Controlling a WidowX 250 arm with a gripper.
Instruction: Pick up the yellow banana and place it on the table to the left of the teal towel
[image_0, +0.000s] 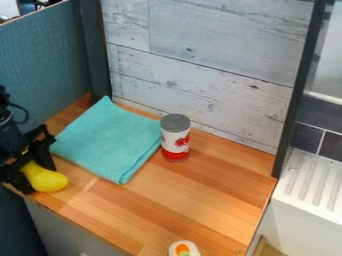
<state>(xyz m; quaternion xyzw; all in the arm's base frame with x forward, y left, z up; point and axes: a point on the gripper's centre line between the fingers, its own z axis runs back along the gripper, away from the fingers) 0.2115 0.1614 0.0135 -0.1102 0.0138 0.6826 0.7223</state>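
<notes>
At the left edge of the camera view the black gripper hangs over the counter's left front corner, shut on a yellow rounded toy. Its narrower end lies between the fingers, and the bulging end points right. A turquoise cloth, folded flat, lies just right of the gripper. Beside the cloth's right edge stands an upright can with a grey top, a white middle and a red base.
A white toy piece with orange and green marks sits at the wooden counter's front edge. Whitewashed boards rise behind, a blue-green panel stands left, and a white ridged surface lies right beyond a dark post.
</notes>
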